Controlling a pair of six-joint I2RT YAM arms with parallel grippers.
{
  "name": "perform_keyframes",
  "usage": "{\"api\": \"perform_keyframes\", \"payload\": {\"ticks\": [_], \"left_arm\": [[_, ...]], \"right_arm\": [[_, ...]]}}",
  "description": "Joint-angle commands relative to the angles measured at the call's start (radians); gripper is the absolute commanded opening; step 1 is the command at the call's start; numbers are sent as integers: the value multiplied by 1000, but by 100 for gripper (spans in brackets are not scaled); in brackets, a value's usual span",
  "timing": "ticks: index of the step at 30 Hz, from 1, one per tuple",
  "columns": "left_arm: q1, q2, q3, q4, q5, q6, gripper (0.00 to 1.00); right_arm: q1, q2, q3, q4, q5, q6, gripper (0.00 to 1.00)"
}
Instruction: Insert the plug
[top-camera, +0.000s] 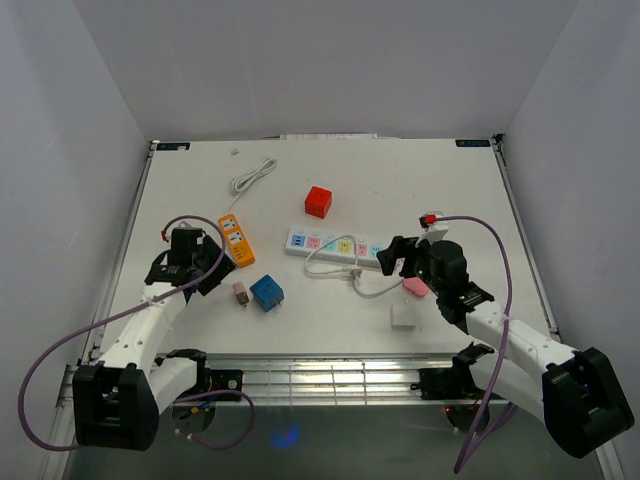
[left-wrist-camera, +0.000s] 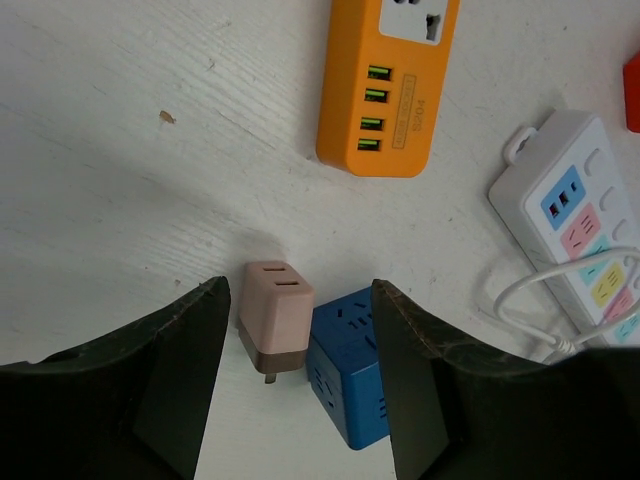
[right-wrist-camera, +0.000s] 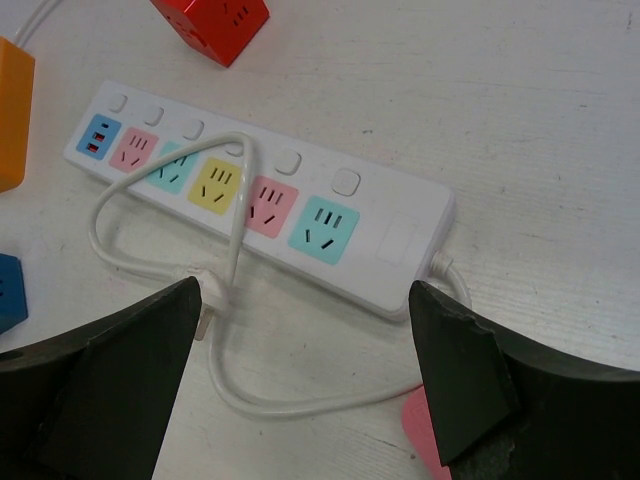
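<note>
Hanging spread, the left hand (left-wrist-camera: 299, 292) frames the pink charger (left-wrist-camera: 274, 318), the right hand (right-wrist-camera: 303, 295) the power strip (right-wrist-camera: 396, 240).

A white worktop (top-camera: 430, 180) fills the centre of the frame, boxed in by plain pale walls (top-camera: 300, 60) at the left, top and right. A metal rail (top-camera: 320, 372) runs along its lower edge. The light is soft and even.

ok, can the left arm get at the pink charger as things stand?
Likely yes: the left gripper is open right over the pink charger, nothing on top. The blue cube sits close beside it and may crowd a finger.
</note>
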Motion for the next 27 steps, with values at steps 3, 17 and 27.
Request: {"api": "perform_keyframes", "payload": {"ticks": [3, 17, 27], "left_arm": [[-16, 54, 34, -2, 5, 22, 69], [-108, 166, 49, 25, -42, 45, 68], [-128, 212, 69, 5, -73, 61, 56]], "right_arm": [[4, 10, 15, 10, 9, 3, 89], [4, 18, 21, -7, 60, 24, 89], [4, 27, 25, -11, 69, 32, 89]]}}
